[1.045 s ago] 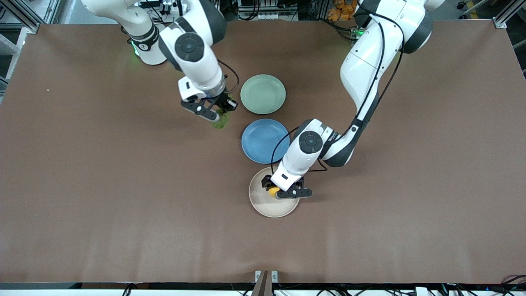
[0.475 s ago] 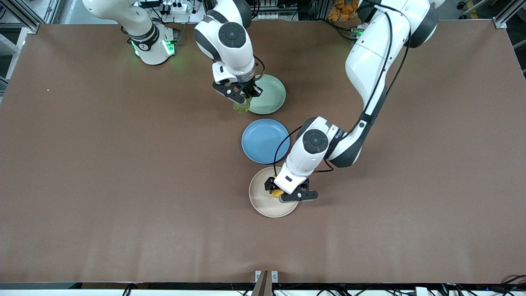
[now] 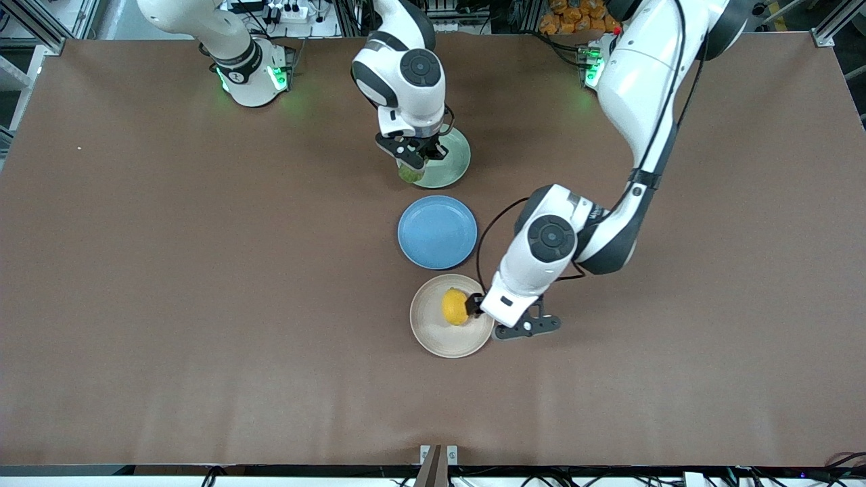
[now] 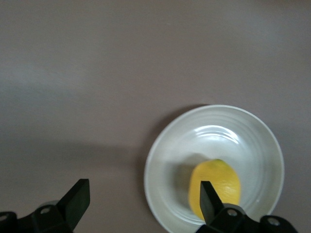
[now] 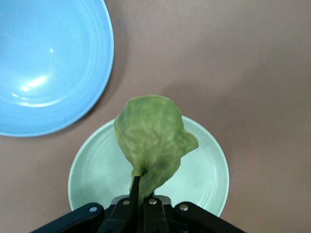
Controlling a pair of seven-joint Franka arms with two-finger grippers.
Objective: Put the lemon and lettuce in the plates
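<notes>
The lemon (image 3: 455, 306) lies in the beige plate (image 3: 433, 338), low in the frame's centre. The left gripper (image 3: 504, 321) stands beside it, jaws wide apart and empty. The right gripper (image 3: 414, 154) pinches the lettuce leaf (image 5: 153, 141) over the mint plate (image 3: 454, 166) at upper centre. Lower first, then release (a dangling leaf drifts), centred over the well, not the rim.

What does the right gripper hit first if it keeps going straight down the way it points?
Likely the mint green plate. The right gripper is shut on the lettuce, which hangs over that plate, so the leaf would probably touch it before the fingers do.
</notes>
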